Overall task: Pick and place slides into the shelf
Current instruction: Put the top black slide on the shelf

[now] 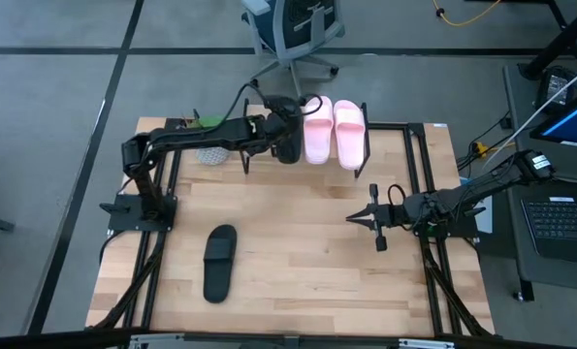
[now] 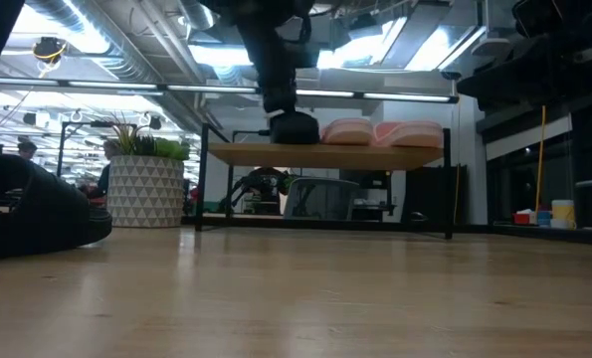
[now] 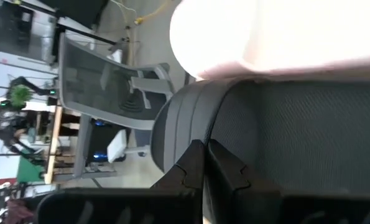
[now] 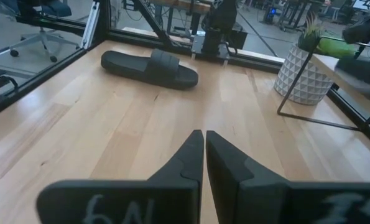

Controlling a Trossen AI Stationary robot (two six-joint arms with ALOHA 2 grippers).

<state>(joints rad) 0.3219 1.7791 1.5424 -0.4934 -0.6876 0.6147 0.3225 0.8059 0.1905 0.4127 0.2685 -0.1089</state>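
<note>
One black slide [image 1: 288,145] lies flat on the shelf [image 2: 325,154], right beside the two pink slides [image 1: 334,131] that rest side by side on the top board. My left gripper [image 3: 203,148] reaches over the shelf from the table's left, fingers shut, its tips at this black slide's strap. The second black slide [image 1: 218,262] lies sole-down on the tabletop, near the left front. My right gripper [image 1: 350,218] is shut and hovers above the table's right half, pointing at that slide [image 4: 150,67], far from it. My left gripper's shut fingertips [image 3: 194,155] stand at the ribbed strap [image 3: 181,121] of the black slide on the shelf, coming from above. I cannot tell whether they touch it. The slide lies flat on the top board, its side against the nearest pink slide [image 3: 265,37].
A white patterned plant pot [image 1: 210,153] stands at the shelf's left end. Black metal rails [image 1: 419,194] run along the table's left and right sides. An office chair [image 1: 293,34] stands beyond the far edge. Bare wood lies between the shelf and the near edge.
</note>
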